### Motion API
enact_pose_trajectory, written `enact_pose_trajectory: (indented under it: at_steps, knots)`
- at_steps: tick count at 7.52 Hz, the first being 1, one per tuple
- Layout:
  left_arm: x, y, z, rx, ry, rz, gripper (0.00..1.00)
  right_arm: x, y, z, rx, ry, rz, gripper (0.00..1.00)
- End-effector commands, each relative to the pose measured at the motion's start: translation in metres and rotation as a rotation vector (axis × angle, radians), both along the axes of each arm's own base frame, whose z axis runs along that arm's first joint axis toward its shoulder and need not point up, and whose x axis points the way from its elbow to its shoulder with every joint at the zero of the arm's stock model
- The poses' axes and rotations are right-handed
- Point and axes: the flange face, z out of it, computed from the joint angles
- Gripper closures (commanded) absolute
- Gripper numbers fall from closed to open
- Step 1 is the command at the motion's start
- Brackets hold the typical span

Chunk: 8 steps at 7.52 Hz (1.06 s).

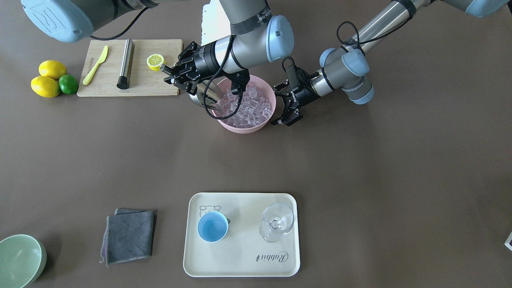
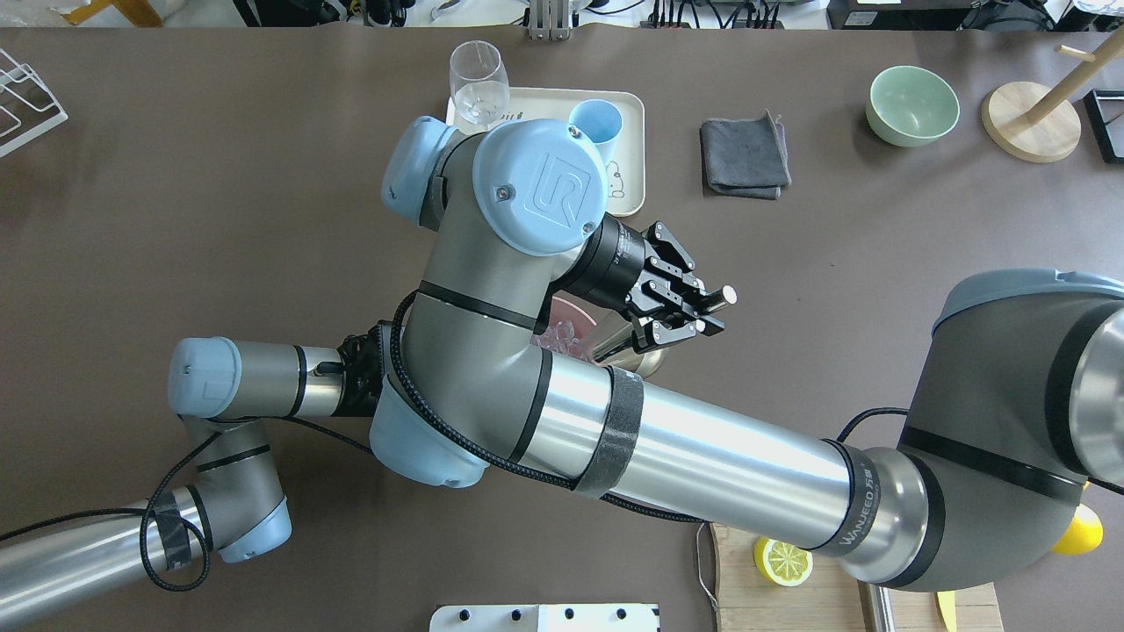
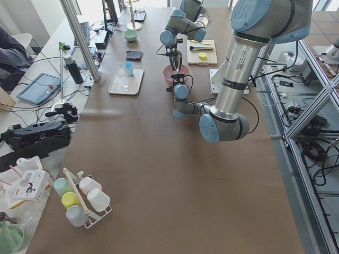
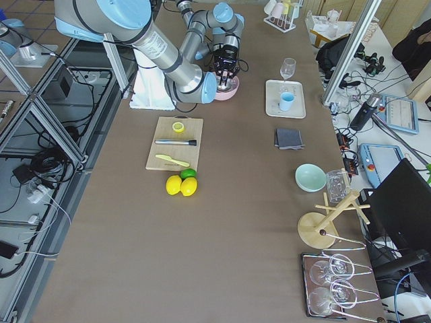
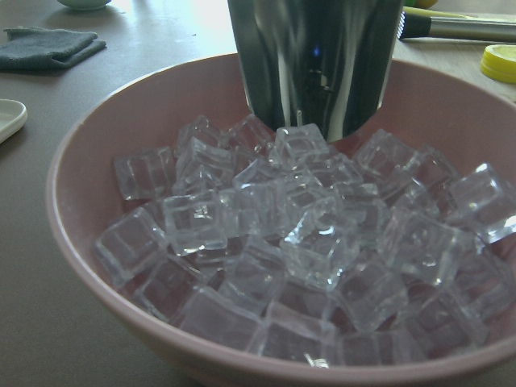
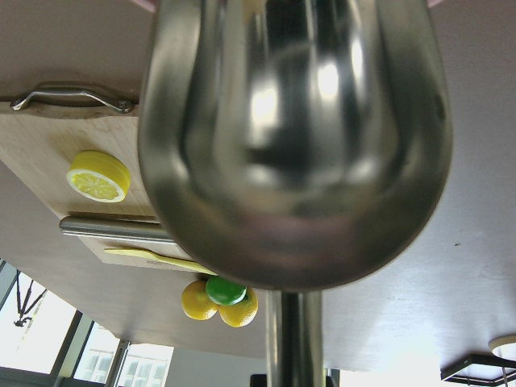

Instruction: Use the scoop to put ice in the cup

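The steel scoop (image 1: 200, 97) is tipped trough-down at the rim of a pink bowl (image 1: 240, 127) full of ice (image 1: 252, 106). My right gripper (image 1: 176, 75) is shut on the scoop's thin handle; it also shows in the overhead view (image 2: 702, 305). The left wrist view shows the scoop (image 5: 314, 64) standing over the ice (image 5: 306, 234), its lip at the top cubes. My left gripper (image 1: 279, 106) is open beside the bowl's other side. The cup (image 1: 212, 226), light blue inside, stands empty on a cream tray (image 1: 240, 264).
A clear stemmed glass (image 1: 277, 222) shares the tray. A cutting board (image 1: 132, 86) holds a yellow knife, a steel cylinder (image 1: 126, 63) and half a lemon (image 1: 155, 61). Lemons and a lime (image 1: 50, 80), a grey cloth (image 1: 130, 236) and a green bowl (image 1: 20, 260) lie around.
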Motion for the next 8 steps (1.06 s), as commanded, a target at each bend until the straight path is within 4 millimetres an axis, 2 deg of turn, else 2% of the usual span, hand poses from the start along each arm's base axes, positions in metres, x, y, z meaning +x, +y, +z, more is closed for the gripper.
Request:
enact_pose_trajectory:
  at_steps: [1, 4, 8]
  knots:
    - [0.0, 0.0, 0.0, 0.0, 0.0, 0.0, 0.02, -0.008, 0.002, 0.003, 0.017, -0.027, 0.001, 1.0]
    - [0.0, 0.0, -0.002, 0.004, 0.002, 0.001, 0.02, -0.02, 0.001, 0.013, 0.048, -0.075, 0.037, 1.0]
    - [-0.002, 0.0, -0.005, 0.003, 0.01, 0.001, 0.02, 0.0, 0.012, 0.019, 0.09, -0.169, 0.094, 1.0]
